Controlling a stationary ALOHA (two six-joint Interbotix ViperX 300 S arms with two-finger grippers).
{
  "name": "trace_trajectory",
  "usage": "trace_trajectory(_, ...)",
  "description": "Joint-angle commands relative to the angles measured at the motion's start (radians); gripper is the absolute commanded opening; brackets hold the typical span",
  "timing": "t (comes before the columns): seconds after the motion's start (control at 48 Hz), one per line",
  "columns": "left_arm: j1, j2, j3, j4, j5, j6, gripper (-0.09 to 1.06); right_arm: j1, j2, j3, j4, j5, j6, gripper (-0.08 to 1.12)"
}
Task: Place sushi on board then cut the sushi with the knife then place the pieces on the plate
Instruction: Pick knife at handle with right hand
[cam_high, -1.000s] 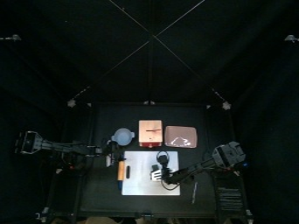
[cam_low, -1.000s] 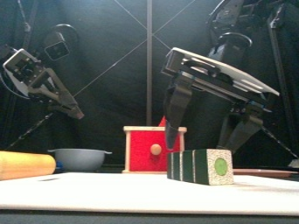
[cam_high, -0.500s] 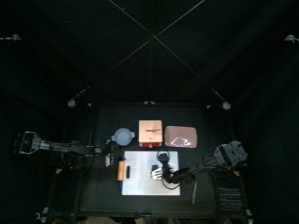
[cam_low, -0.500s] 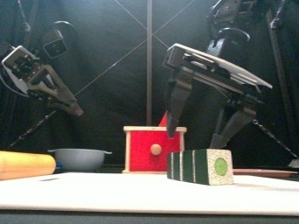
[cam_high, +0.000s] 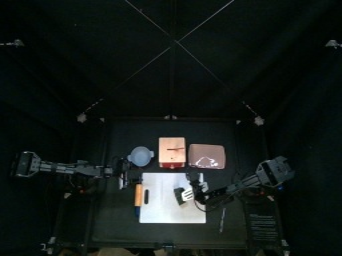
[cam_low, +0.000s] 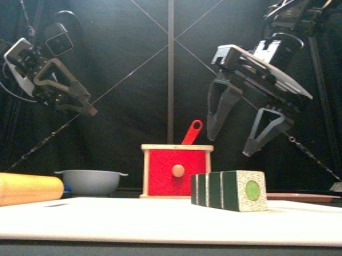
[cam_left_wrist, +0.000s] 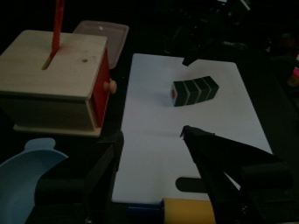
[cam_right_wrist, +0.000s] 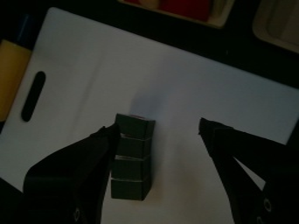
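Observation:
The dark green sushi roll (cam_low: 230, 189) lies on the white cutting board (cam_low: 147, 218), right of its middle, with several blocks still joined (cam_right_wrist: 132, 156). My right gripper (cam_low: 249, 112) hangs open above it, touching nothing. A red knife (cam_low: 193, 132) stands in the slot of the wooden box (cam_low: 177, 170). The pink tray (cam_high: 206, 155) lies behind the board at the right. My left gripper (cam_left_wrist: 163, 153) is open and held high at the left, over the board's left end.
A blue-grey bowl (cam_low: 91, 180) stands left of the box. A yellow cylinder-shaped toy (cam_low: 27, 187) lies at the board's left edge (cam_high: 139, 195). Box, bowl and tray form a row behind the board (cam_high: 163, 192).
My right gripper has risen off the sushi roll and drawn back to the right, leaving the roll on the board. The left arm has lifted slightly.

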Motion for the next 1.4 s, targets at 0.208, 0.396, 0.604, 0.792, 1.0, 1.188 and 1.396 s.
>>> trace_trajectory(0.208,0.017,-0.008,-0.011,-0.023,-0.006,-0.003,0.91,-0.029,-0.161,0.11,-0.225,-0.195,0.0,1.0)
trace_trajectory(0.396,0.023,-0.008,-0.011,-0.038,-0.005,-0.002,0.91,-0.081,-0.245,0.178,-0.368,-0.238,0.0,1.0)
trace_trajectory(0.604,0.029,-0.008,-0.011,-0.049,-0.005,-0.003,0.91,-0.184,-0.36,0.267,-0.476,-0.321,-0.002,1.0)
trace_trajectory(0.792,0.037,-0.006,-0.011,-0.054,-0.005,-0.003,0.91,-0.354,-0.482,0.301,-0.528,-0.552,-0.003,1.0)
trace_trajectory(1.0,0.054,-0.008,-0.011,-0.063,-0.005,-0.003,0.91,-0.58,-0.506,0.301,-0.638,-0.819,-0.003,1.0)
trace_trajectory(1.188,0.06,-0.008,-0.011,-0.063,-0.005,-0.003,0.91,-0.727,-0.479,0.261,-0.747,-0.957,-0.002,1.0)
trace_trajectory(1.396,0.061,-0.008,-0.011,-0.063,-0.005,-0.003,0.91,-0.857,-0.44,0.179,-0.89,-1.12,0.003,1.0)
